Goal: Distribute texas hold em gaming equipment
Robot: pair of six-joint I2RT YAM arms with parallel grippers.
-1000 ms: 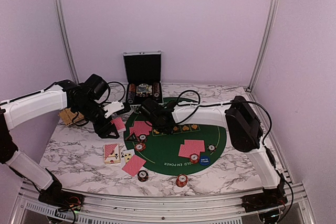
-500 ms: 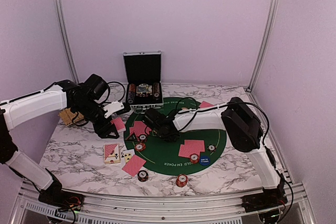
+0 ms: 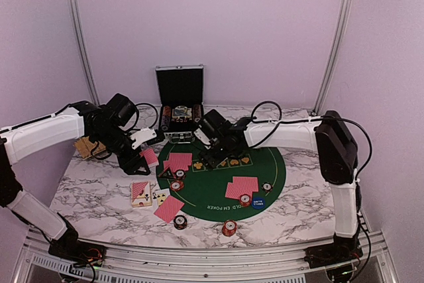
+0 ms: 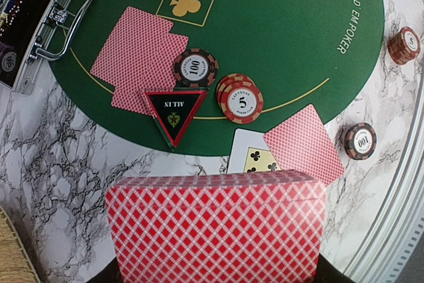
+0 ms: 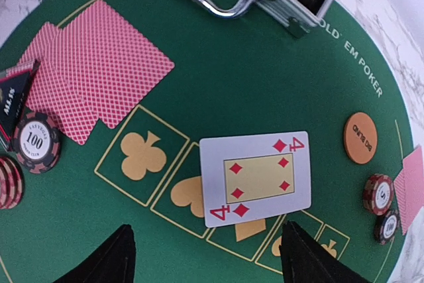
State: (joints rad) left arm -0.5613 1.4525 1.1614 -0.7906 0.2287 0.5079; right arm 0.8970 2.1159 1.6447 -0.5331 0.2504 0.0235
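My left gripper [image 4: 215, 256] is shut on a deck of red-backed playing cards [image 4: 215, 226], held over the marble just left of the green felt mat [image 3: 265, 164]. My right gripper [image 5: 207, 230] hangs open over the mat's row of suit boxes. A face-up four of diamonds [image 5: 255, 178] lies flat between and ahead of its fingers, free of them. Face-down card pairs [image 3: 179, 162] [image 3: 242, 187] lie on the mat. A black triangular marker [image 4: 175, 109], striped poker chips [image 4: 242, 101], an orange disc [image 5: 360, 138] and a blue disc [image 3: 257, 202] also rest there.
An open silver-edged black case [image 3: 179, 107] stands at the back, close behind the right gripper. A woven tan tray [image 3: 85, 146] sits at the left, behind the left arm. More cards [image 3: 169, 208] and chip stacks [image 3: 229, 227] lie on the marble near the front rail.
The right gripper has turned and opened, leaving the four of diamonds face up on the mat. Its elbow swung right. The left arm has not moved.
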